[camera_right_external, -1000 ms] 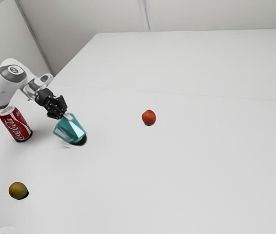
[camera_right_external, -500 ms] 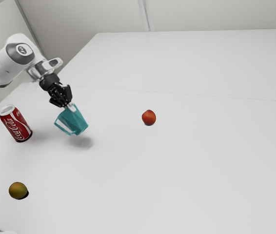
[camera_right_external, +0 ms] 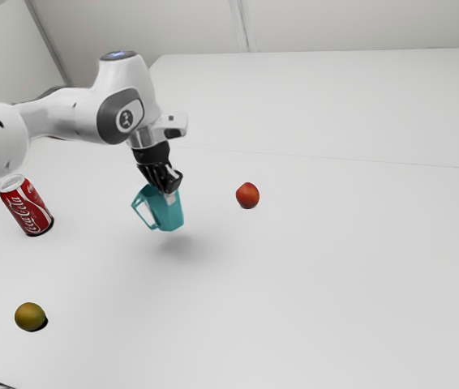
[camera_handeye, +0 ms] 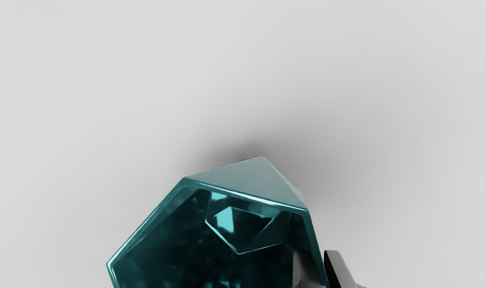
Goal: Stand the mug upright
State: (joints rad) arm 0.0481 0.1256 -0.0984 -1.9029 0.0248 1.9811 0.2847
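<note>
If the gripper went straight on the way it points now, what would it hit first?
The table, most likely: the gripper points down, and the mug it holds would probably touch first. The gap below is hard to judge.

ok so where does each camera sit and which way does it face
Exterior view: at the arm's side, looking down across the table; the arm comes in from the view's left, down to its end effector.
Wrist view: mounted behind the end effector, looking past it into the mug and down at the table; two fingertips show.
Shared: the mug, gripped by its wall, and the table.
</note>
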